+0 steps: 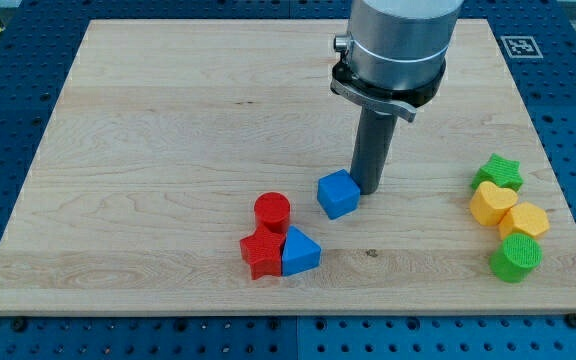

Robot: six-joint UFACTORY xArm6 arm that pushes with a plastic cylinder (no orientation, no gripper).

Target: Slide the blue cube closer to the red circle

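The blue cube [337, 194] sits on the wooden board [168, 150] a little right of centre, toward the view's bottom. The red circle [272, 212], a short red cylinder, stands to the cube's lower left, about a block's width away. My tip [367, 187] is down on the board right beside the cube's right side, touching it or nearly so. The dark rod rises from there to the grey arm body at the view's top.
A red star block [261, 254] and a blue triangle block [301, 252] lie touching just below the red circle. At the right edge stand a green star [498, 173], a yellow heart [492, 204], a yellow hexagon [525, 220] and a green cylinder [515, 258].
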